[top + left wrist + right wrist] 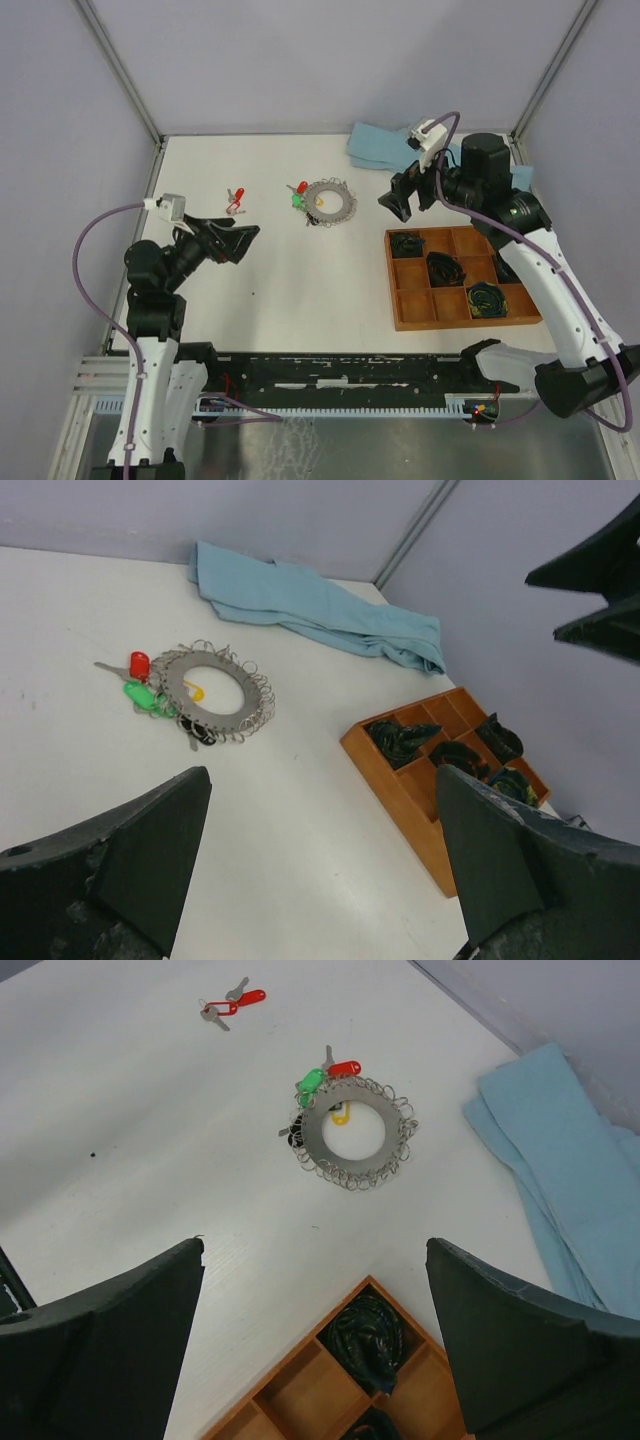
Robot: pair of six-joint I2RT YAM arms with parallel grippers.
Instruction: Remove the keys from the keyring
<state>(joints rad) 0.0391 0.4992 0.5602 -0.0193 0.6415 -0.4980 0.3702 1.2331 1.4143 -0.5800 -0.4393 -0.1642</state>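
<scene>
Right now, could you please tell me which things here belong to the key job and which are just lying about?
Job: keyring; red and green keys at its edge; loose red keys.
Lying about: blue cloth; wooden tray; dark bundles in it.

On the counter we find the keyring lying flat near the middle, toward the far side, with the keys bunched at its left edge. Two more loose keys lie apart from it, further left. Right of the ring and nearer to us sits the tray, with coiled bundles in several compartments. Behind the tray, in the far right corner, lies the cloth.
</scene>
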